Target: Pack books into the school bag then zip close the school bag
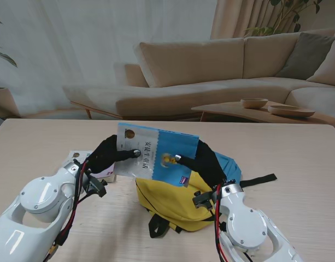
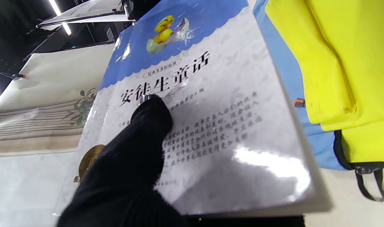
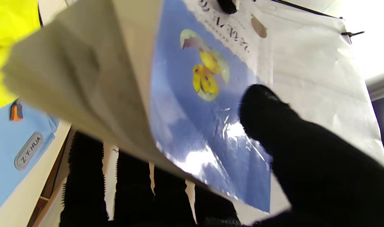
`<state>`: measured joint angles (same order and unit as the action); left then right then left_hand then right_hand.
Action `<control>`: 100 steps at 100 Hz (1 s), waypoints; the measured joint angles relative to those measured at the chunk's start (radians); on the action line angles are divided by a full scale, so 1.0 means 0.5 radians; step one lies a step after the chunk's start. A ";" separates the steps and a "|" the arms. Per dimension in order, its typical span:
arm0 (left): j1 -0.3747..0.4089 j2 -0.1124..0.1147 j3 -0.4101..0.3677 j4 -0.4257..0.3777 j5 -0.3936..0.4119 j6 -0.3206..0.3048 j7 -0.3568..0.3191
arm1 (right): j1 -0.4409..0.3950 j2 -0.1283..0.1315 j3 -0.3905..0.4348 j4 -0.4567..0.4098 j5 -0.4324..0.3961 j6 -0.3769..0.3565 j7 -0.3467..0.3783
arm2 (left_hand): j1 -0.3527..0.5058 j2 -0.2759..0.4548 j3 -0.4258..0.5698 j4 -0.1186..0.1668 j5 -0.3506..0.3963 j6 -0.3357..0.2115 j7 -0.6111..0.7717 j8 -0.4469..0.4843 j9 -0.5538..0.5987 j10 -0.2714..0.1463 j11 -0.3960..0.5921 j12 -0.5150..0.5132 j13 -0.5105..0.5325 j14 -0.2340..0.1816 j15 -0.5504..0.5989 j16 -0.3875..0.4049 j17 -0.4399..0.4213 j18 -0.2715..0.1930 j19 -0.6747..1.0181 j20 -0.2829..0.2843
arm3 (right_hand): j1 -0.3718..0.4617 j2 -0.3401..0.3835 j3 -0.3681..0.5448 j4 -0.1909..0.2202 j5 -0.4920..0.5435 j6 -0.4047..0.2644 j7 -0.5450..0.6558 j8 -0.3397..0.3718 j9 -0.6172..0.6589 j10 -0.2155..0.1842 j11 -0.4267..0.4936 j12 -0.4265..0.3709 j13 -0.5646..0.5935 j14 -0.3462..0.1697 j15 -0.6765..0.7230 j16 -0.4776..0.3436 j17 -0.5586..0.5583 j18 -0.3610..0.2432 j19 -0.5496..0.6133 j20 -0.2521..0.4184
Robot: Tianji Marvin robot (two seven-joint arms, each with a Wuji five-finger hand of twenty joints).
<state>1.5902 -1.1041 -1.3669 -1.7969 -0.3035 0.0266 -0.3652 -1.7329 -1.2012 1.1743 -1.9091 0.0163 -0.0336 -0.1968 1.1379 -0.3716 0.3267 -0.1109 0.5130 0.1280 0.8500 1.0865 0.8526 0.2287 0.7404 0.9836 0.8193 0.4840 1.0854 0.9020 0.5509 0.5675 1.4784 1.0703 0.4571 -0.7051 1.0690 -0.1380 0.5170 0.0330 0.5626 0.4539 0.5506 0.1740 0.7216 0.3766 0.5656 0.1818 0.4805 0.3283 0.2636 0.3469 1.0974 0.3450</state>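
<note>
Both hands gripping one book (image 1: 156, 155) above the yellow and blue school bag (image 1: 172, 204): left hand (image 1: 104, 155) pinching its white end, right hand (image 1: 203, 161) its blue end. Lying crosswise, long axis left to right, glossy cover tilted toward me. Needing release from the right hand, to stay in the left.

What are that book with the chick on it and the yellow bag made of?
The book looks like paper with a glossy laminated cover: lamp glare streaks across it. The school bag appears to be soft woven fabric, probably nylon, matte yellow and blue, sagging and creasing on the table.
</note>
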 measured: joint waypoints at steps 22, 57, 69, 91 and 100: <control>0.111 -0.016 -0.110 -0.069 0.077 -0.116 0.172 | -0.014 0.018 0.069 0.014 -0.206 -0.016 0.027 | -0.017 0.000 -0.017 0.000 0.000 0.014 -0.002 0.065 -0.001 0.002 0.084 0.005 0.044 -0.019 0.085 0.037 0.039 0.004 0.026 0.022 | -0.035 0.000 -0.005 0.009 0.001 0.003 0.000 -0.026 -0.053 -0.003 -0.019 -0.001 -0.040 -0.019 -0.044 -0.038 -0.067 -0.024 -0.007 -0.002; 0.333 -0.035 -0.303 -0.205 0.233 -0.214 0.322 | -0.011 0.126 0.121 0.101 -0.843 -0.026 0.244 | -0.022 0.000 -0.017 0.000 0.001 0.016 -0.002 0.097 -0.001 0.002 0.117 0.006 0.063 -0.021 0.124 0.048 0.051 0.008 0.046 0.042 | -0.036 0.081 -0.010 0.008 0.002 0.005 0.018 -0.047 -0.053 -0.003 -0.019 -0.002 -0.049 -0.026 -0.016 -0.027 -0.092 -0.040 -0.011 -0.004; 0.385 -0.034 -0.340 -0.234 0.269 -0.233 0.353 | 0.015 0.167 0.068 0.145 -0.927 -0.014 0.321 | -0.023 0.000 -0.017 0.000 0.001 0.016 -0.002 0.098 -0.001 0.002 0.119 0.006 0.063 -0.021 0.128 0.048 0.051 0.009 0.046 0.044 | -0.036 0.114 -0.011 0.008 0.003 0.005 0.019 -0.047 -0.053 -0.023 -0.021 -0.009 -0.098 -0.041 -0.026 -0.024 -0.117 -0.073 -0.031 -0.006; 0.448 -0.034 -0.382 -0.272 0.281 -0.255 0.374 | 0.061 0.211 -0.113 0.212 -1.194 0.012 0.329 | -0.024 0.000 -0.017 0.000 0.001 0.016 -0.002 0.116 -0.001 0.003 0.130 0.006 0.063 -0.021 0.128 0.050 0.051 0.011 0.046 0.045 | -0.065 0.158 -0.088 0.041 0.003 0.004 0.019 -0.047 -0.074 -0.045 -0.028 -0.023 -0.098 -0.049 -0.026 -0.024 -0.118 -0.073 -0.047 -0.024; 0.471 -0.034 -0.394 -0.289 0.286 -0.261 0.380 | 0.075 0.220 -0.193 0.226 -1.321 0.034 0.327 | -0.024 0.000 -0.018 0.000 0.001 0.016 -0.002 0.130 -0.001 0.003 0.131 0.006 0.063 -0.021 0.128 0.050 0.051 0.012 0.046 0.045 | -0.096 0.176 -0.121 0.049 0.003 0.004 0.019 -0.047 -0.074 -0.045 -0.024 -0.023 -0.098 -0.051 -0.026 -0.024 -0.116 -0.077 -0.047 -0.024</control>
<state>1.8259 -1.1213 -1.5639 -1.9415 -0.1604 -0.1041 -0.1754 -1.6957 -1.0911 1.0780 -1.7959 -0.6445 -0.0166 -0.0331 1.1259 -0.3716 0.3177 -0.1111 0.5133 0.1361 0.8492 1.1514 0.8521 0.2303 0.8061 0.9865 0.8511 0.4732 1.1496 0.9272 0.5764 0.5734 1.5013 1.0926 0.4091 -0.6173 1.0085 -0.1136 0.5187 0.0349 0.5721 0.4303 0.5134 0.1514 0.7096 0.3651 0.5166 0.1562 0.4676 0.3162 0.2056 0.3082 1.0738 0.3330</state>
